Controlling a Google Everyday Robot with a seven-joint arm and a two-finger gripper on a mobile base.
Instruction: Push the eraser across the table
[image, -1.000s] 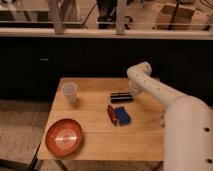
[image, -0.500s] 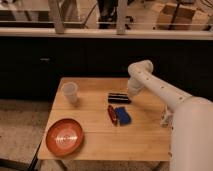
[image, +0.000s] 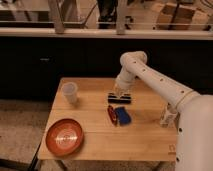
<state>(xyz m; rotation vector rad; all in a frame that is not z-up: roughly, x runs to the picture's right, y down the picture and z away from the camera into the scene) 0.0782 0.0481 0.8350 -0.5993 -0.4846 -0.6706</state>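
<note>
The eraser (image: 119, 99) is a small black bar lying on the light-brown wooden table (image: 95, 137), right of centre towards the far side. My gripper (image: 119, 92) hangs at the end of the white arm, directly over the eraser and well clear of it. The eraser lies crosswise, long side left to right.
A blue block with a red piece (image: 119, 115) lies just in front of the eraser. A translucent cup (image: 70, 92) stands at the far left. An orange-red plate (image: 65, 136) sits at the near left corner. A small white object (image: 167, 116) stands at the right edge.
The gripper has moved left and up from the eraser's right end to sit over it. The eraser has shifted slightly left.
</note>
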